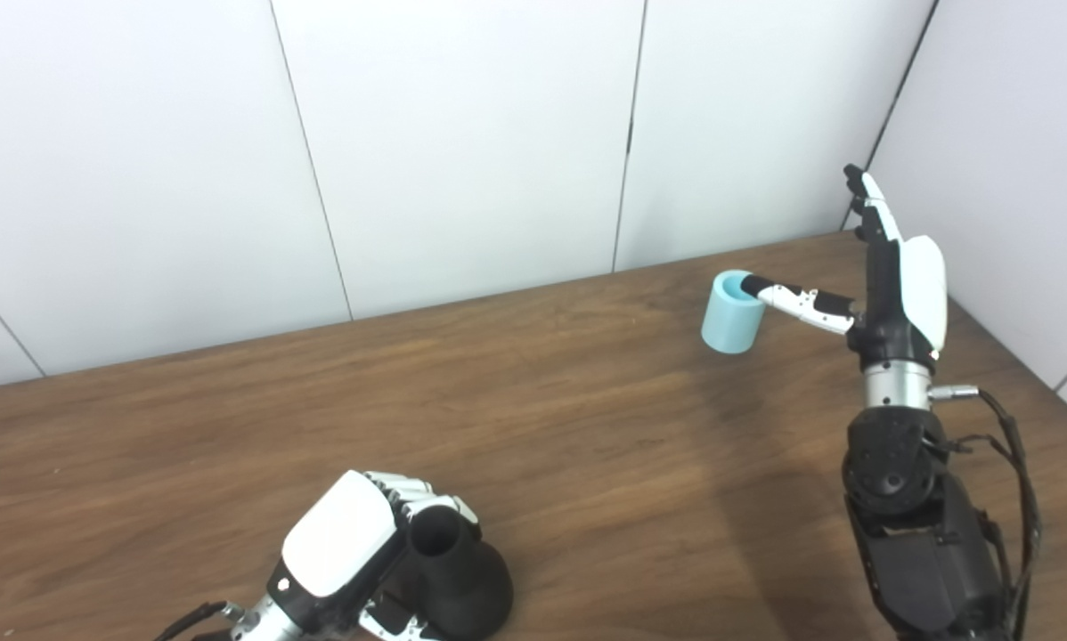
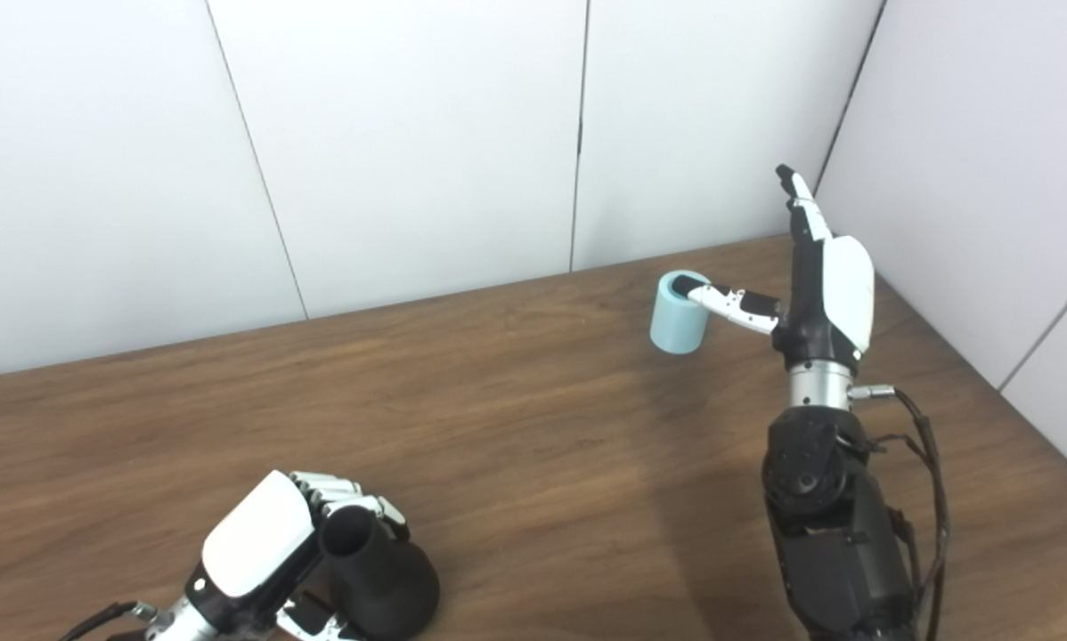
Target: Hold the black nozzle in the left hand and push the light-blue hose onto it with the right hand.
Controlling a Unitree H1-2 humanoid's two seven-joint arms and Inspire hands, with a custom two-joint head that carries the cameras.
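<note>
The black nozzle (image 1: 458, 574) stands on the wooden worktop (image 1: 533, 427) at the near edge, wide flared base down and narrow open neck pointing up. The left robot hand (image 1: 355, 543) is wrapped around that neck: its fingers (image 1: 409, 488) curl over the far side of the opening while its white back faces the cameras, so it grips the nozzle.

The light-blue hose (image 1: 731, 313), a short hollow piece, stands upright on the worktop near the far right corner, close to the white wall panels (image 1: 462, 133). It is well apart from the nozzle, across the worktop on the opposite side.

The right robot hand (image 1: 890, 285) reaches forward, tilted somewhat above level, beside the hose, just to its right. Its fingers (image 1: 867, 200) are straight and point forward and somewhat upward, held apart from the thumb (image 1: 796, 301), so the hand is spread wide. The thumb sticks out sideways toward the hose and its dark tip sits at the top rim of the hose, over or just inside the opening. The fingers do not touch the hose, and nothing is clasped in this hand.

The hose's hollow shows nothing inside apart from that thumb tip; the nozzle's neck looks dark and its inside cannot be made out.
</note>
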